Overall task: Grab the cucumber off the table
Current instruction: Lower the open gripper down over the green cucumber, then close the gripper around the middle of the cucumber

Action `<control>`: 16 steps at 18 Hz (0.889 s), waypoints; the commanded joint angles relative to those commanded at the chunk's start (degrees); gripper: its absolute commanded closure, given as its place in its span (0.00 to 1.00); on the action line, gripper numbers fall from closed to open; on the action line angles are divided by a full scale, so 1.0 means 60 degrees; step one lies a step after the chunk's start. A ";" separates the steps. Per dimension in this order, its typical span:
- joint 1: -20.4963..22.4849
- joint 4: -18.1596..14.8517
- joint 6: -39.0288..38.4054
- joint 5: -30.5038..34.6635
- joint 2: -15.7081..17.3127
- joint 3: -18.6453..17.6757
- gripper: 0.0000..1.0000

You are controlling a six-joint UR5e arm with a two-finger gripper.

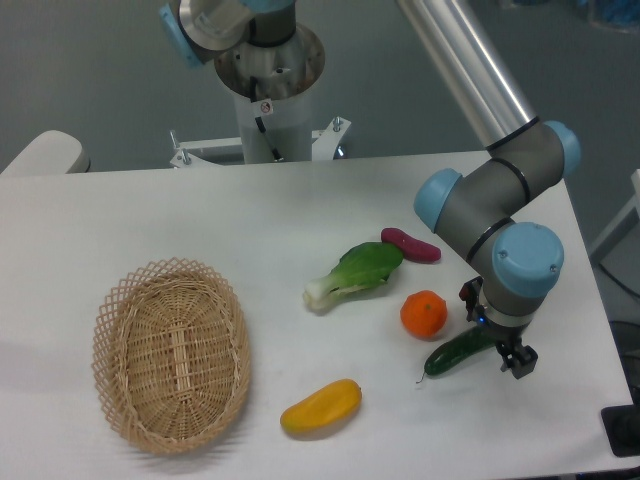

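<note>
- We see the cucumber [458, 352] lying on the white table [300, 220], just right of and below the orange [424, 314], thin stem tip pointing lower left.
- Gripper [497, 345] sits right over the cucumber's upper right end; one dark finger [520, 362] shows just right of that end, the other shows at the wrist's left, just right of the orange.
- Looks like the fingers straddle the cucumber, but they're still spread above it, not pinching it.
- Cucumber seems to rest on the table w/ most of its length sticking out from under the gripper toward the orange.
- Counts: 1 cucumber, 1 orange, 1 bok choy [355, 273] up-left of the orange, 1 reddish-purple sweet potato [411, 245] above the orange, 1 yellow mango-like fruit [321, 407] well to the orange's lower left, 1 wicker basket [172, 353] far left of the orange.
- 1 arm, w/ grey links and blue joint caps.
- Writing: small warning sticker [265, 106] on the arm base, far up-left of the orange; too small to read.
</note>
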 joint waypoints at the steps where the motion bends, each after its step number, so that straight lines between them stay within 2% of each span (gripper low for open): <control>1: 0.0000 0.0045 0.0044 0.0000 0.0000 -0.0059 0.00; 7: 0.0073 0.0075 -0.0058 0.0000 0.0000 -0.0279 0.00; 11: 0.0044 0.0513 -0.0088 0.0015 -0.0044 -0.0484 0.00; 13: 0.0000 0.0558 -0.0103 0.0015 -0.0117 -0.0485 0.01; 14: 0.0015 0.0544 -0.0073 0.0015 -0.0103 -0.0485 0.12; 16: 0.0015 0.0543 -0.0029 0.0015 -0.0103 -0.0455 0.44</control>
